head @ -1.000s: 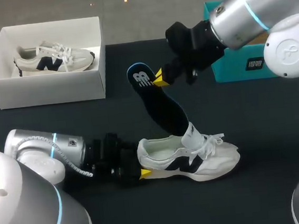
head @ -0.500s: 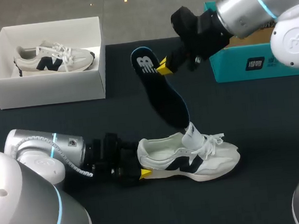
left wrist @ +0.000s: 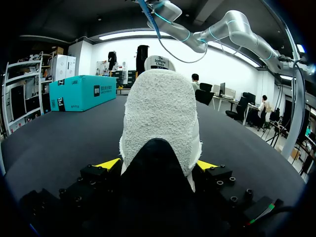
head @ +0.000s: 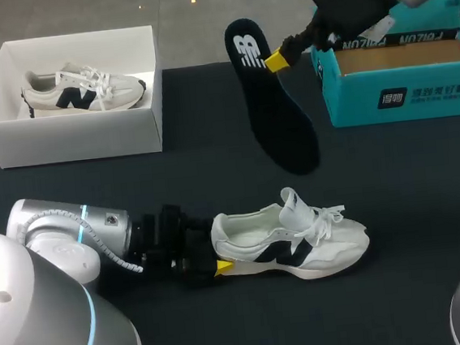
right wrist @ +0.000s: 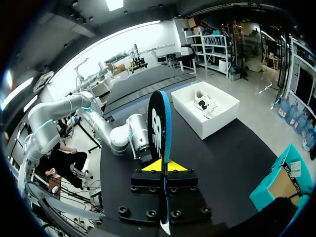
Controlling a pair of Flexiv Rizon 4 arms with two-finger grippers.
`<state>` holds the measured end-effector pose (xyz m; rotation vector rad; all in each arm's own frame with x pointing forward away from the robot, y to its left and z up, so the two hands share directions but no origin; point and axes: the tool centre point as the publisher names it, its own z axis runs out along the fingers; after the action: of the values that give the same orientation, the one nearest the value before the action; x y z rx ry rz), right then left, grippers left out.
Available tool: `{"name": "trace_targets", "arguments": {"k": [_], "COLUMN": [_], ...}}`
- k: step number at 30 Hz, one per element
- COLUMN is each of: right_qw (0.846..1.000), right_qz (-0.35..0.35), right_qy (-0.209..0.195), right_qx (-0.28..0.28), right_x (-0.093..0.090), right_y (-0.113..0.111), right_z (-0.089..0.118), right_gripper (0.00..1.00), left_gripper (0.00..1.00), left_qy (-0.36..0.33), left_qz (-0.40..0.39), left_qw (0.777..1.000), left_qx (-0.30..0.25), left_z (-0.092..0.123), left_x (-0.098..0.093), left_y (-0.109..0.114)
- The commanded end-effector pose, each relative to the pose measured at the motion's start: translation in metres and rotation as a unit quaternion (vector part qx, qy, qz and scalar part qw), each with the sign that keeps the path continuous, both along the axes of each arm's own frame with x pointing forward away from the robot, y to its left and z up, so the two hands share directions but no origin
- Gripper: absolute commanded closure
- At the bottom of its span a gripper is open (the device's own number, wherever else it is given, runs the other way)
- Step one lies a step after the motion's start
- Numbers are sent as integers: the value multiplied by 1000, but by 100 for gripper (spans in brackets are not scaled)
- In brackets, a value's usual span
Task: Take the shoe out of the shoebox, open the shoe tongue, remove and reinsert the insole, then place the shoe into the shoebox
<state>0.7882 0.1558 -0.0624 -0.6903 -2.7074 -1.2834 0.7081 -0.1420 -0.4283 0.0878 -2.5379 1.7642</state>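
A white sneaker point(head: 302, 239) with a dark side mark lies on its sole on the black table, toe to the right. My left gripper point(head: 218, 245) holds it at the heel; in the left wrist view the heel point(left wrist: 158, 113) fills the space between the two yellow tips of this gripper point(left wrist: 158, 165), which press on both sides. The dark insole point(head: 273, 111) hangs in the air above and behind the shoe, clear of it. My right gripper point(head: 276, 57) is shut on the insole's upper edge. In the right wrist view the insole point(right wrist: 159, 128) stands edge-on between the right gripper's point(right wrist: 162, 165) tips.
A white shoebox point(head: 71, 131) at the back left holds a second white sneaker point(head: 83, 89). An open teal box point(head: 402, 95) stands at the back right, close under my right arm. Bare black table lies between the two boxes and in front of the shoe.
My right gripper rose and moved right with the insole, carrying its lower end farther from the shoe. The left gripper and the shoe stayed put.
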Motion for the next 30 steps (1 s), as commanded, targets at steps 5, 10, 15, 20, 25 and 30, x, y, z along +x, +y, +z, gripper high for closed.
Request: {"name": "trace_targets", "arguments": {"k": [5,10,15,20,25,30], "right_qw": [996,995,995,994,992,990], "right_qz": [-72,-86,-89,-108,-126,-142], "right_qy": [3,7,10,4,1,-18], "right_qx": [48,39,34,20,23,15], "right_x": [-39,-49,-55,-64,-71,-73], "right_y": [-39,-50,-57,-71,-82,-85], "right_z": [21,24,30,42,49,53], "right_gripper": [100,100,100,100,100,100], "left_gripper": [100,100,100,100,100,100], "left_qy": [0,0,0,0,0,0], "left_qz": [0,0,0,0,0,0], "left_qw": [1000,1000,1000,1000,1000,1000], "left_qx": [1,1,1,1,1,1], "left_z": [-2,-2,-2,-2,-2,-2], "left_x": [-1,-1,-1,-1,-1,-1], "left_y": [1,1,1,1,1,1]}}
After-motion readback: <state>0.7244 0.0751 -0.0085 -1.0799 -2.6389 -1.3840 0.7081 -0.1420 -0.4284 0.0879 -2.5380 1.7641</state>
